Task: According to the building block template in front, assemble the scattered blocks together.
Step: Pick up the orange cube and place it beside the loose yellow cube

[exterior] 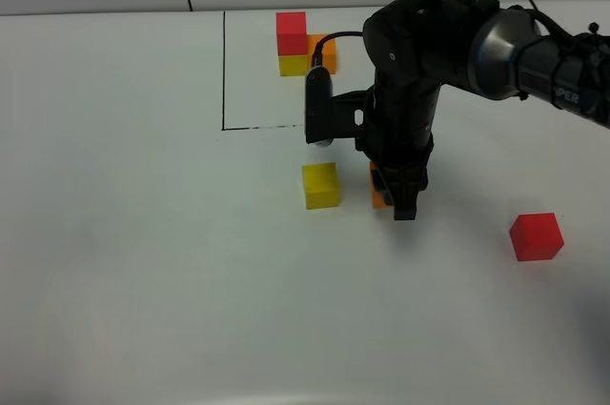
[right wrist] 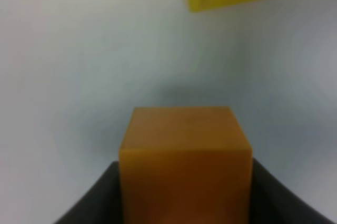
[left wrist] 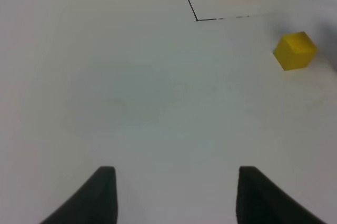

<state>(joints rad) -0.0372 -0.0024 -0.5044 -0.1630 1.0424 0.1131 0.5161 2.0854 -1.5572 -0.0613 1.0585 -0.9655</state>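
Your right claw (exterior: 405, 207) is clamped on the orange cube (right wrist: 184, 161), just right of the yellow cube (exterior: 321, 185), with a slim gap between them. I'd say it goes leftward next, flush against the yellow cube. Your left claw (left wrist: 174, 197), well away from the yellow cube, stands apart and empty.

Partial white lettering "PER" on the right arm (exterior: 519, 48)

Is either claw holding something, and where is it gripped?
The right gripper pinches the orange cube by its opposite side faces. The left gripper holds nothing.
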